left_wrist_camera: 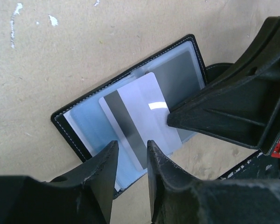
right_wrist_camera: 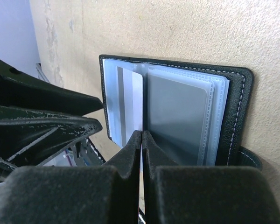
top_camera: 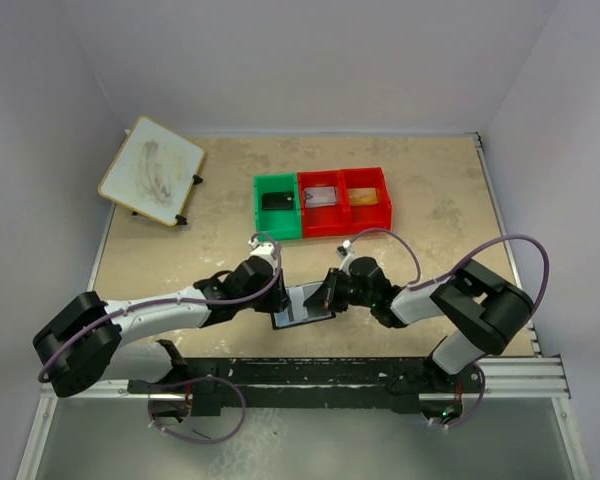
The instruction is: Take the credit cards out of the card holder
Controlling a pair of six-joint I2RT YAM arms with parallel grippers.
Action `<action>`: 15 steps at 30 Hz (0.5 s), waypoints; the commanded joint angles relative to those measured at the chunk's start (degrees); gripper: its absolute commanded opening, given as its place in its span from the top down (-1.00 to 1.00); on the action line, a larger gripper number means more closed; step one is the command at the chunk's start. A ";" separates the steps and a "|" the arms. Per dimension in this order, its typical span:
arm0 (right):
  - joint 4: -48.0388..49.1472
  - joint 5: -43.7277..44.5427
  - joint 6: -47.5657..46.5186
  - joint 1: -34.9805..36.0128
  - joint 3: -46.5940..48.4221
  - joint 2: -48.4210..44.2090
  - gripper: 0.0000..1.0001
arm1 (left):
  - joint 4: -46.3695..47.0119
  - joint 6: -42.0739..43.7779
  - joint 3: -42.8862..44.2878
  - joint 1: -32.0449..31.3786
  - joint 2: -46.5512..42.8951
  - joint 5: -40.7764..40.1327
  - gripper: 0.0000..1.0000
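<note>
1. Card holder (left_wrist_camera: 81, 123) lies open and flat on the table (left_wrist_camera: 60, 46), near edge, about centre, between both claws. A striped card (left_wrist_camera: 144, 116) pokes halfway out of its sleeve, and a grey card (right_wrist_camera: 177, 116) sits fully in the other half
2. Left claw (left_wrist_camera: 132, 172): fingers apart, straddling the striped card's free corner, not clamped. If it closes off-square, I'd guess it flicks the card or shoves it in deeper
3. Right claw (right_wrist_camera: 141, 140): fingers pressed together, pinching the striped card's edge. If it's pinching the sleeve too, a pull drags the whole holder
4. If that grip slips, the holder could fold shut or skate away
</note>
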 commanded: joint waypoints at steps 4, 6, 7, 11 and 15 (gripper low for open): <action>3.88 -0.16 1.38 0.22 -1.38 0.27 1.00 | 0.77 -0.76 0.66 -1.27 2.71 0.45 0.44; 4.29 0.06 1.78 0.22 -1.84 -0.21 1.00 | 1.39 -1.00 0.33 -1.50 4.01 0.24 0.47; 4.35 0.16 1.89 0.22 -1.95 -0.41 1.00 | 1.83 -1.18 0.26 -1.67 4.48 0.25 0.49; 4.23 0.05 1.83 0.18 -2.01 -0.71 0.99 | 1.60 -2.21 0.12 -2.29 5.53 -1.61 0.58; 5.44 -0.27 2.24 0.22 -2.55 -1.29 0.92 | -4.24 -1.88 1.17 -2.43 6.57 -7.13 0.75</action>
